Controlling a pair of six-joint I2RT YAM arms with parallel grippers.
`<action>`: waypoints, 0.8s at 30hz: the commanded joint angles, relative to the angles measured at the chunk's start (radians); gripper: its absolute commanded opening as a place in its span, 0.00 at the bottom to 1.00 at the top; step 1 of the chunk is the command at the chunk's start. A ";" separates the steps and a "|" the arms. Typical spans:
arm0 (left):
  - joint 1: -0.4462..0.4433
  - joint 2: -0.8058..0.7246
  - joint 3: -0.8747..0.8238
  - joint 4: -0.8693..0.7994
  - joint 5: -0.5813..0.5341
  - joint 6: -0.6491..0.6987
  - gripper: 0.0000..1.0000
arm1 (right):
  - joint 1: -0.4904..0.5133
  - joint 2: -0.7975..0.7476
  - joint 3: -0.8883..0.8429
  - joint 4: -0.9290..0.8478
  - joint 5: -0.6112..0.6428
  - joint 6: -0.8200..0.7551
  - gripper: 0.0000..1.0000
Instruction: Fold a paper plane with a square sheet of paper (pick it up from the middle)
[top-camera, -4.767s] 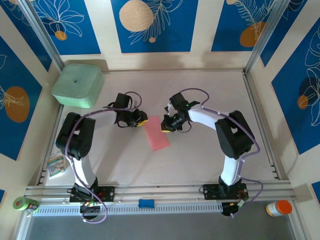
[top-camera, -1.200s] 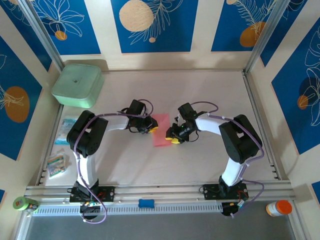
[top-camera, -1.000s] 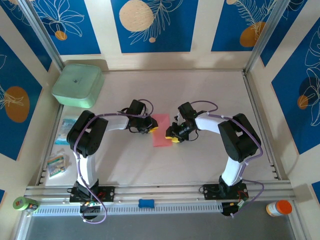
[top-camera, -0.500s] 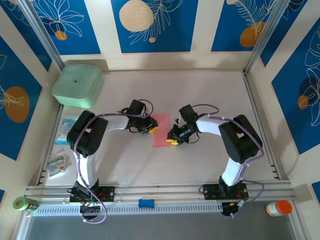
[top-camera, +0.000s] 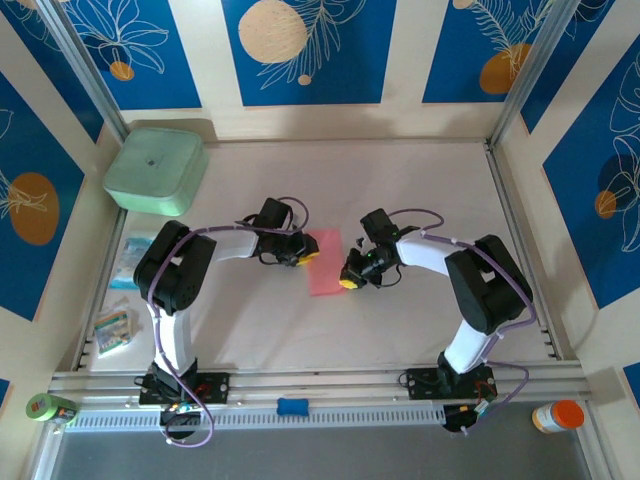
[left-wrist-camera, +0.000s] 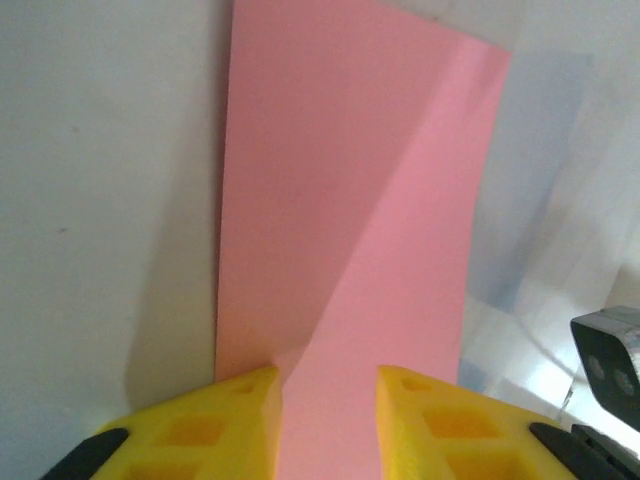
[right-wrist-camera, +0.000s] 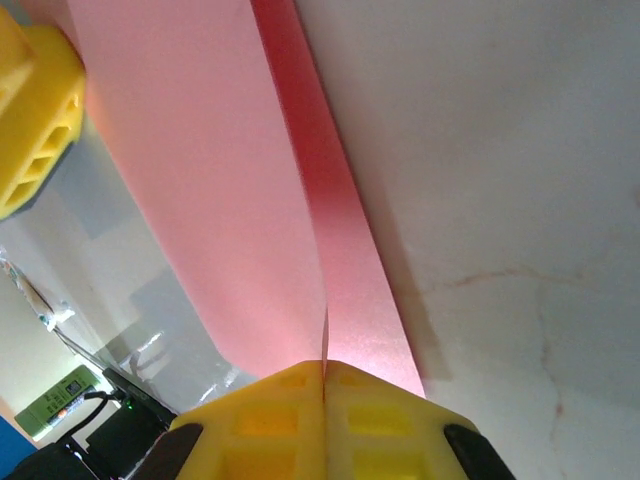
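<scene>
The matte pink, creased square sheet of paper (top-camera: 324, 262) is lying mid-way across the bench (top-camera: 400, 180). The right hand (top-camera: 346, 281) is clamping its 3 o'clock edge; the left hand (top-camera: 308, 258), fingers apart, is covering the 9 o'clock edge.

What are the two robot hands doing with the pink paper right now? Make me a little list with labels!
paper: square sheet of paper, pink, in the middle of the table, between the two grippers
crease: a slanting crease runs across it in the left wrist view
left gripper: jaws apart, one yellow finger on each side of the paper's edge
right gripper: shut, pinching the paper's edge on the right side
nearby: mint-green box at the far left corner; small packets by the left edge
</scene>
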 joint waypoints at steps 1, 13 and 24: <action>0.005 -0.043 0.040 0.012 0.016 0.074 0.34 | -0.010 -0.035 0.002 -0.085 0.000 -0.006 0.00; 0.014 0.056 0.091 -0.022 0.036 0.102 0.26 | -0.003 -0.011 0.049 -0.130 -0.032 -0.039 0.00; 0.014 0.067 0.077 -0.091 -0.006 0.103 0.22 | 0.051 0.023 0.116 -0.065 -0.050 -0.041 0.00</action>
